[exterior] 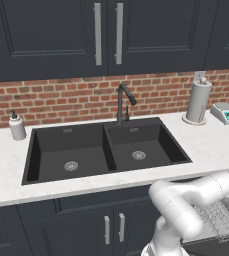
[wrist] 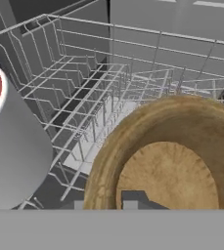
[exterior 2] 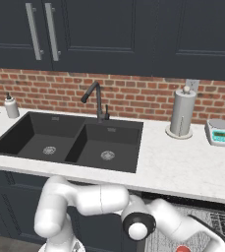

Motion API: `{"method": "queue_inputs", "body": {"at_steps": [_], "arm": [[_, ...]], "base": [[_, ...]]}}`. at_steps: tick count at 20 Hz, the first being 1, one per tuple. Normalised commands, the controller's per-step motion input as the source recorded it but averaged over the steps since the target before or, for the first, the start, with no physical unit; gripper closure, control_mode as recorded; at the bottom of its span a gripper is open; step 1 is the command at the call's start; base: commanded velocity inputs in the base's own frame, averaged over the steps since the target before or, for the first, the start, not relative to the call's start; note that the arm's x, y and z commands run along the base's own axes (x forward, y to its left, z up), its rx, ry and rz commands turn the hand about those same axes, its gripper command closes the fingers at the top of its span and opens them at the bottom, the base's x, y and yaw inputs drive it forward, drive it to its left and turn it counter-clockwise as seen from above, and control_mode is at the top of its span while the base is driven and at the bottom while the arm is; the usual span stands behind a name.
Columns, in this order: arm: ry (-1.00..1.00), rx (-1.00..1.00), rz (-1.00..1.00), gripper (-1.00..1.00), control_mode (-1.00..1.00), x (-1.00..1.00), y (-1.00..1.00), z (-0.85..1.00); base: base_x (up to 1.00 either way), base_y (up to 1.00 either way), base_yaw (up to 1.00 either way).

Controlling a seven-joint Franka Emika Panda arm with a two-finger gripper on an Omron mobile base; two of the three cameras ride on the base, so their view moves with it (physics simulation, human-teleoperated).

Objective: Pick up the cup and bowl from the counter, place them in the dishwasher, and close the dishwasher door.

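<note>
Grey wire rack (wrist: 84,93) of the dishwasher (exterior 2: 217,216) spreads under the hand camera. Nearest, the claw (wrist: 133,199) sits over the near rim of the wooden bowl (wrist: 167,166), one dark fingertip inside it; whether it grips the rim I cannot tell. Just left of the bowl stands the white cup (wrist: 11,156) with a red inside, in the same rack. Beyond, the white counter (exterior 2: 182,167) carries the black double sink (exterior: 106,150), a paper-towel holder (exterior 2: 182,114) and a small scale (exterior 2: 219,132).

Red brick wall (exterior: 61,97) under dark, perhaps navy, cupboards (exterior: 51,35).
</note>
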Motion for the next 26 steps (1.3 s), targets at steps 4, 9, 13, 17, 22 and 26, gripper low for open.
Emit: {"method": "queue_inputs", "body": {"at_steps": [4, 9, 13, 17, 22, 26], "arm": [[0.00, 0.02, 0.00, -1.00, -1.00, -0.21, 0.00, -0.01], [0.02, 0.00, -0.04, -1.00, -1.00, -0.18, 0.00, 0.24], [0.14, 0.00, -0.09, -1.00, -1.00, -0.17, 0.03, 0.51], [0.17, 0.00, -0.08, -1.00, -1.00, -0.10, 0.11, 0.77], [0.09, 0.00, -0.07, -1.00, -1.00, -0.50, 0.18, 0.58], [0.07, 0.00, -0.09, -1.00, -1.00, -0.95, 0.35, 0.36]], "base": [[0.00, 0.00, 0.00], [0.00, 0.00, 0.00], [0.00, 0.00, 0.00], [0.00, 0.00, 0.00], [0.00, 0.00, 0.00], [0.00, 0.00, 0.00]]}}
